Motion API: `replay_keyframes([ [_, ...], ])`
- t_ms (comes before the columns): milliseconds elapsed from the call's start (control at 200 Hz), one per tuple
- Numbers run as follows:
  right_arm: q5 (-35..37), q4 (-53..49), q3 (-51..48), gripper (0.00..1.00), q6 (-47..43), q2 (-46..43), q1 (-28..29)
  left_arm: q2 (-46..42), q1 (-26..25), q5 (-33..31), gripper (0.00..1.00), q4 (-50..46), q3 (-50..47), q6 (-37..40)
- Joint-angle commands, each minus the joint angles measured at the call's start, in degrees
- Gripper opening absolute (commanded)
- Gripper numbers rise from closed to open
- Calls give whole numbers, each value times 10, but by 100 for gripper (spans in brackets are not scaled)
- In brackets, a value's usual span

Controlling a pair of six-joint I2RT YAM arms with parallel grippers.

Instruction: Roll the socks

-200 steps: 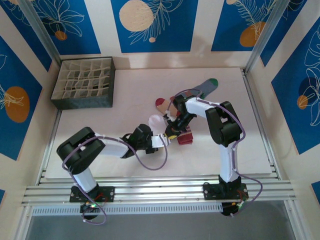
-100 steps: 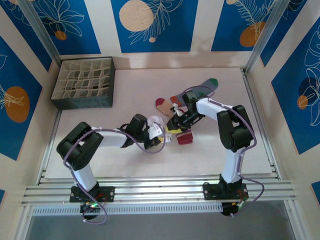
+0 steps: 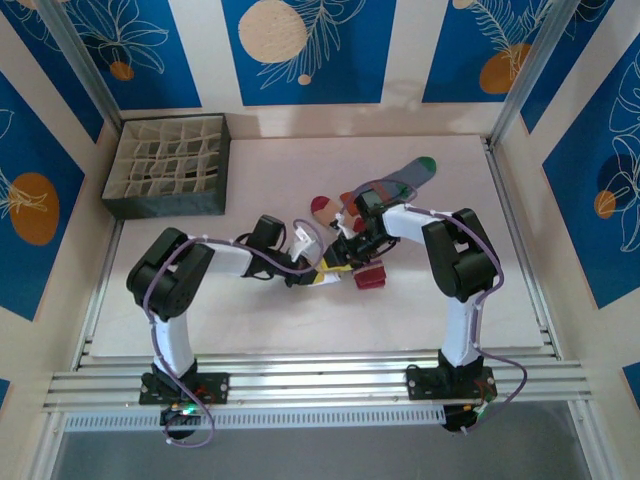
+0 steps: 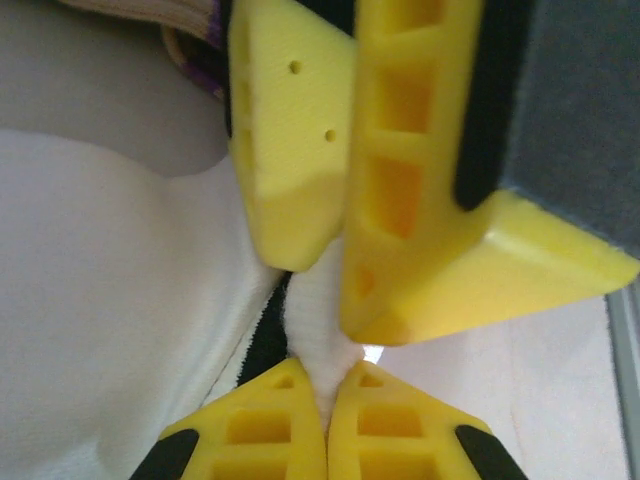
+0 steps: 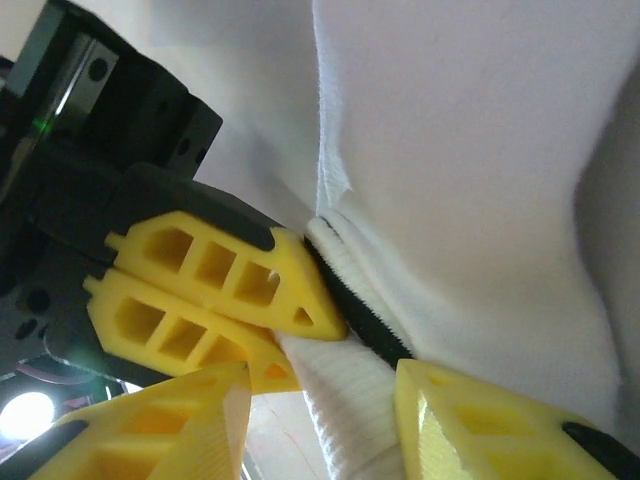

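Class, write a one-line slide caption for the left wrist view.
Left gripper pinches the white fabric sock with a dark cuff stripe; the yellow-fingered right gripper is open around the same cuff opposite.

top external: high behind the arm bases, looking down on the whole table, bases at frame bottom | left wrist: very near, left gripper at bottom edge | right wrist: very near, right gripper at bottom edge | shared: white sock cuff; each wrist view faces the other's fingers
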Motion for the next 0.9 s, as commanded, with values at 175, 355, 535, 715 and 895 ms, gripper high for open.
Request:
replay_keyframes([
  [175,25,-21,-21,35,-12,14,6,57,39,-5,0,20,-5,-114],
  [355,44,-38,-7,15,-11,24,16,57,39,-18,0,-6,3,-98],
  [535,80,-76,14,1,-4,39,18,12,35,-37,15,23,-30,-54],
  [715,101,-125,40,0,-10,60,18,-71,26,-68,27,32,-69,32],
  [895,98,-154,58,0,-23,68,19,-155,-12,-143,29,84,-126,128],
])
